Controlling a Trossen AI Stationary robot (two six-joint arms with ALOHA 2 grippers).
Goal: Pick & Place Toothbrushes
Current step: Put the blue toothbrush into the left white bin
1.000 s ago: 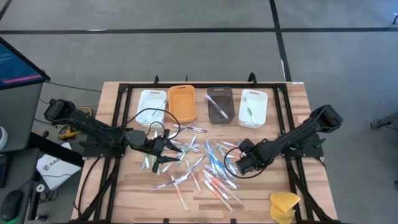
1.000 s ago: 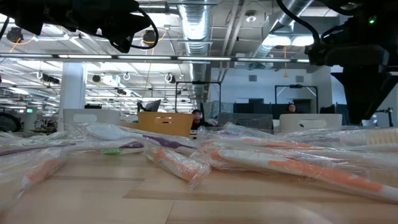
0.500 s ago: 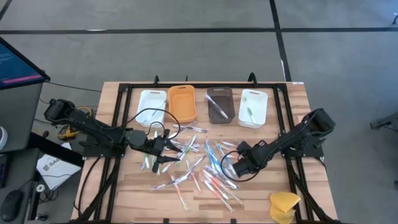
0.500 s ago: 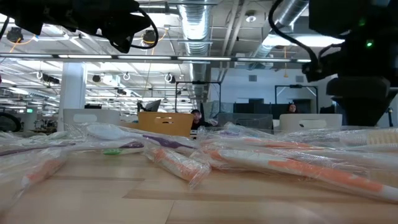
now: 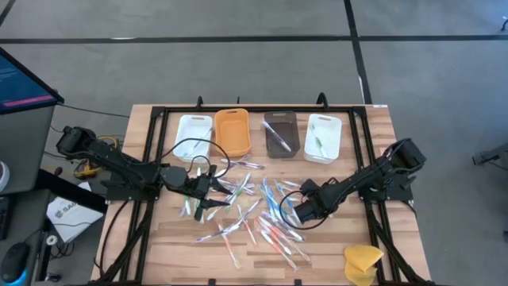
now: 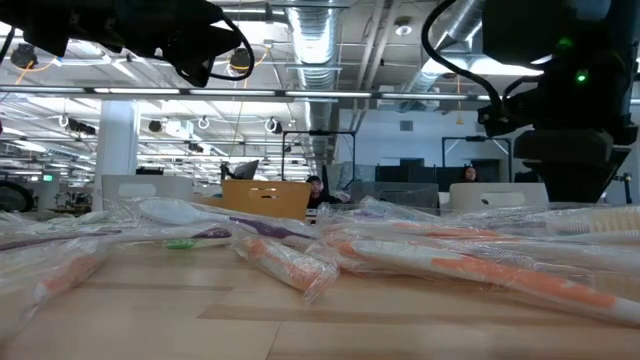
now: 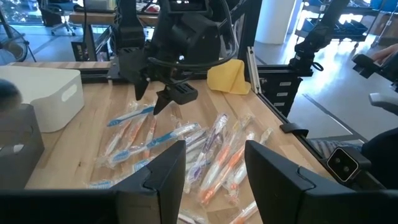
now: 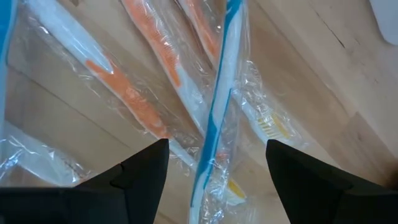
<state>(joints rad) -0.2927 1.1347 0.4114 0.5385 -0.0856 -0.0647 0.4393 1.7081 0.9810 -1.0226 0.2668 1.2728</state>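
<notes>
Wooden table (image 5: 159, 238) holds a big pile of wrapped toothbrushes (image 5: 266, 214) in the middle. Right gripper (image 5: 295, 213) leans low over the pile with fingers spread wide around a blue toothbrush (image 8: 217, 99). Left gripper (image 5: 208, 191) hangs at the pile's other side, fingers apart and holding nothing.

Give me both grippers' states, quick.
Left gripper: open, holding nothing, above the toothbrushes.
Right gripper: open, fingers either side of a blue-handled toothbrush, not closed on it yet.
</notes>
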